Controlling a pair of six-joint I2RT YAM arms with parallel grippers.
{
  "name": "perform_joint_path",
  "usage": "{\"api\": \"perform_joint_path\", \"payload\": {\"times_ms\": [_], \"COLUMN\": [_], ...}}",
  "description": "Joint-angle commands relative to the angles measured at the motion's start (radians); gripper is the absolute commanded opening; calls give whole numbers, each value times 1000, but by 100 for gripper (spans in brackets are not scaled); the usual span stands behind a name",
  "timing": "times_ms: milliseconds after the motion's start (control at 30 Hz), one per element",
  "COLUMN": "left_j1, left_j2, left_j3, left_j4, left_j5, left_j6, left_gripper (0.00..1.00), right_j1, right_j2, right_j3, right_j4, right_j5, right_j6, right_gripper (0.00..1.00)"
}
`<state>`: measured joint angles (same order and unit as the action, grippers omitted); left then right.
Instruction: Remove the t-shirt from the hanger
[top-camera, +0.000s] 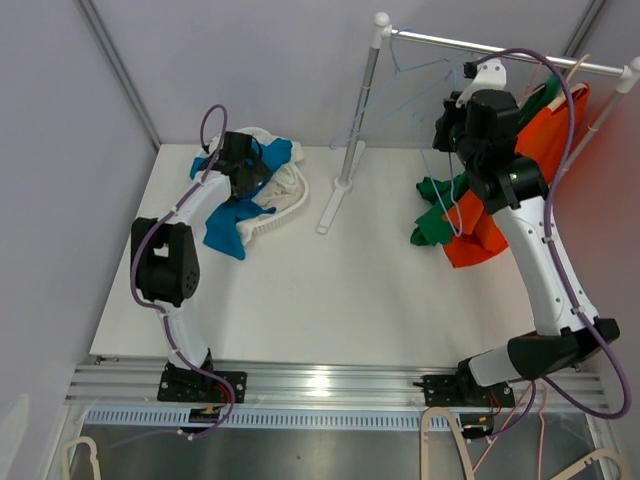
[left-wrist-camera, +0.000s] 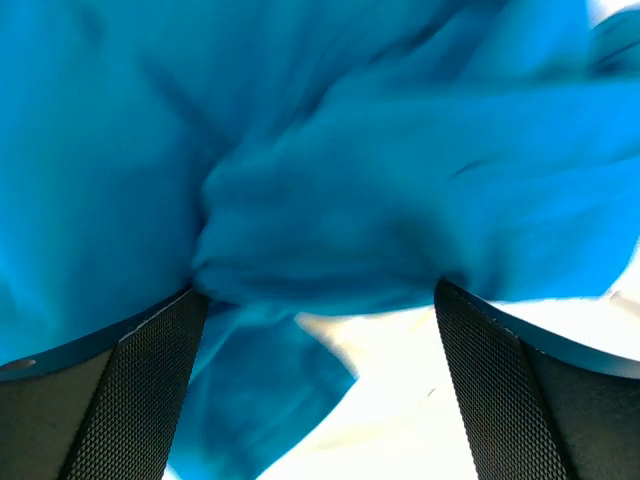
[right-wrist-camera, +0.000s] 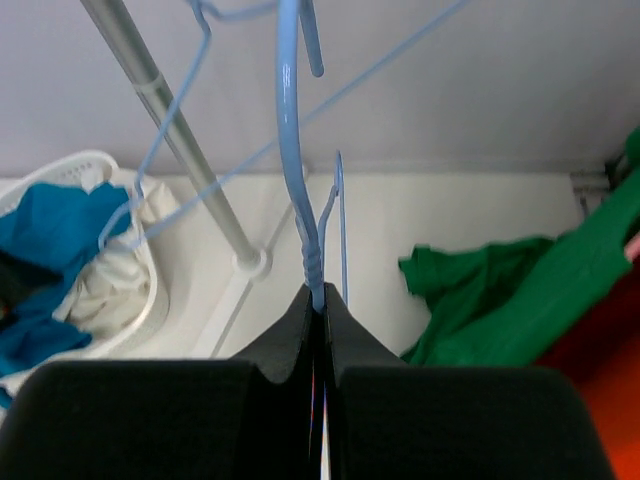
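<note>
A blue t-shirt (top-camera: 225, 225) lies half in a white basket (top-camera: 290, 200) and half over its rim onto the table. My left gripper (top-camera: 245, 175) is right above it, jaws wide open, and the blue cloth (left-wrist-camera: 350, 150) is bunched at the fingertips (left-wrist-camera: 150, 380) of the gripper (left-wrist-camera: 320, 300). My right gripper (top-camera: 450, 120) is shut on the neck of a light blue wire hanger (right-wrist-camera: 295, 150) below the rack's bar (top-camera: 500, 48). In the right wrist view the gripper (right-wrist-camera: 318, 295) holds the hanger upright, and no cloth shows on it.
The rack's white pole (top-camera: 358, 120) and foot stand mid-table. One more blue hanger hangs from the bar. A green t-shirt (top-camera: 435, 215) and an orange garment (top-camera: 520, 170) hang at the right, reaching the table. The basket also holds white cloth (right-wrist-camera: 110, 290).
</note>
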<state>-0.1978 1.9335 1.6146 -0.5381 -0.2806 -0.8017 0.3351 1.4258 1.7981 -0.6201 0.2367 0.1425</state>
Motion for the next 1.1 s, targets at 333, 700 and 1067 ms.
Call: {"api": "perform_joint_path", "payload": {"times_ms": [333, 700, 1067], "left_j1": [-115, -144, -150], "left_j2": [-321, -409, -393], "left_j3": [-150, -240, -234], "left_j4": [129, 211, 225], "left_j5": [-81, -26, 0], "left_j6": [143, 202, 214], "left_gripper": [99, 99, 100], "right_j1": [25, 33, 24], "right_j2": [280, 496, 529], "right_j3": [333, 539, 468], "right_j4": [236, 341, 309], "right_j5": [237, 240, 202], "right_j6": [-136, -225, -159], "right_gripper": [0, 0, 34]}}
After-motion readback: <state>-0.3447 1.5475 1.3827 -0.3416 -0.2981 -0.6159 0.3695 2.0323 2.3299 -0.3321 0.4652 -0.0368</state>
